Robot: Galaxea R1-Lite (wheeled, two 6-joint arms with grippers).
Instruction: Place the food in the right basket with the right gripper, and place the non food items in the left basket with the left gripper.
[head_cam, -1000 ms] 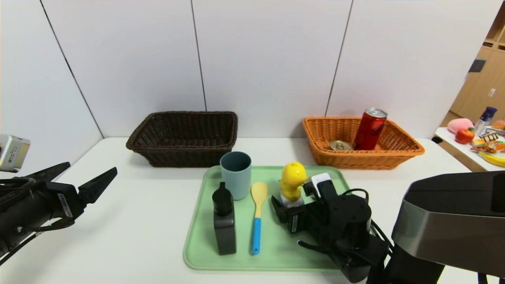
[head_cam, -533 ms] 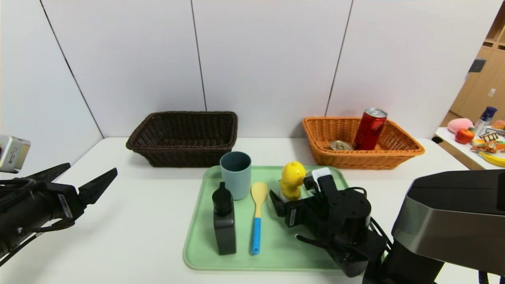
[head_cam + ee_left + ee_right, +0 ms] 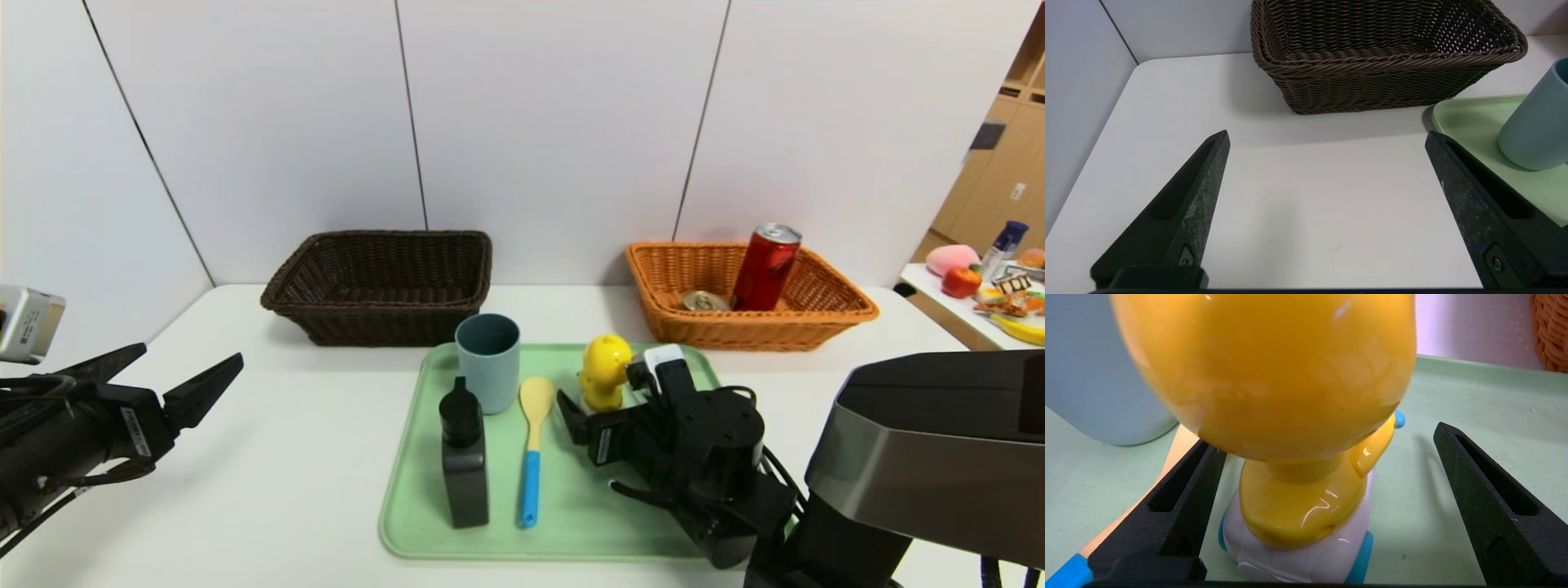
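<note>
Cup (image 3: 487, 362), bottle (image 3: 464, 457), spoon (image 3: 532, 447), duck (image 3: 605, 373) on tray (image 3: 571, 523); 2 baskets behind.

We see a white table (image 3: 286, 457) carrying three things directly: a dark brown wicker basket (image 3: 384, 286) at the far left, an orange wicker basket (image 3: 816, 314) at the far right, and a pale green tray (image 3: 571, 506) nearer us, between them and just in front.

Your left gripper (image 3: 1327, 136) hangs wide open over bare table (image 3: 1298, 196), dark brown basket (image 3: 1384, 53) at the back edge, blue cup (image 3: 1537, 126) sitting on the green tray (image 3: 1470, 118).
</note>
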